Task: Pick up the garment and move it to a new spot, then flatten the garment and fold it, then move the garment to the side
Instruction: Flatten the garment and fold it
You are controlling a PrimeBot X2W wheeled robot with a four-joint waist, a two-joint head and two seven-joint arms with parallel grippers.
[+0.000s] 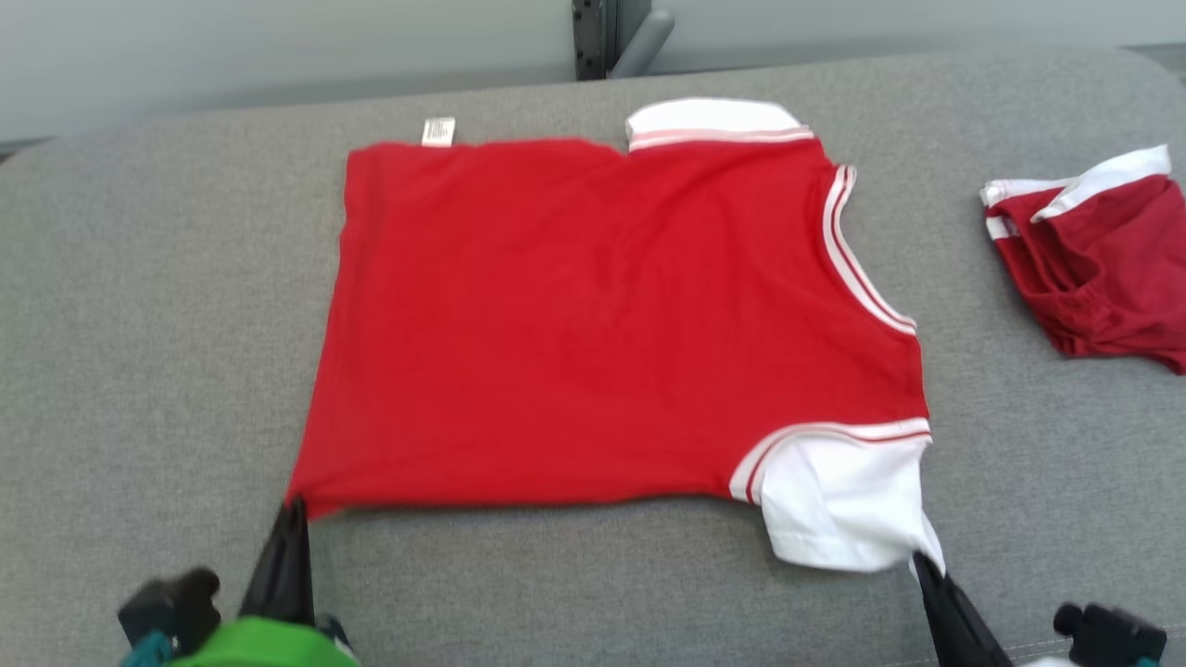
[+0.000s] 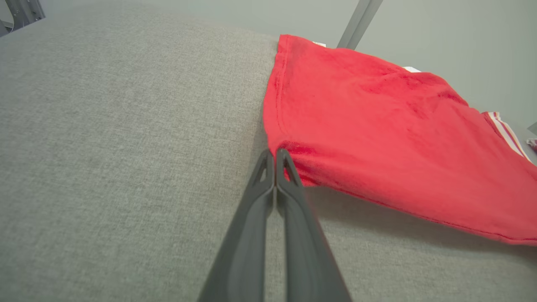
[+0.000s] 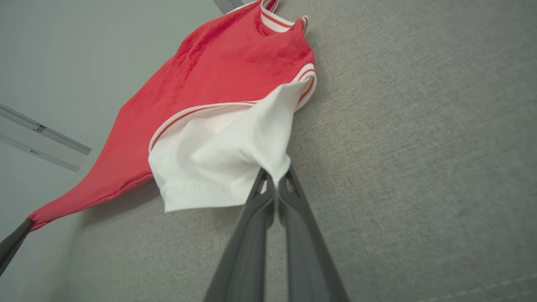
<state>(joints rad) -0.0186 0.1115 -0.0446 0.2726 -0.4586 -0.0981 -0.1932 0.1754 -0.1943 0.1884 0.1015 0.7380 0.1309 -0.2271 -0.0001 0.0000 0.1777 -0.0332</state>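
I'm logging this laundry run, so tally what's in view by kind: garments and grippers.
Garments: 2, the red shirt and the dark red garment
Grippers: 2, the left gripper and the right gripper, each pinching the red shirt
Total: 4

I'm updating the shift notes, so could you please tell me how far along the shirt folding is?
Only the spreading looks done: the red shirt lies spread almost flat on the grey fabric surface. In hand: the left gripper pinches its near hem corner and the right gripper its white sleeve, jaws shut, that edge raised slightly. Left: no fold shows yet, nor the move to the side.
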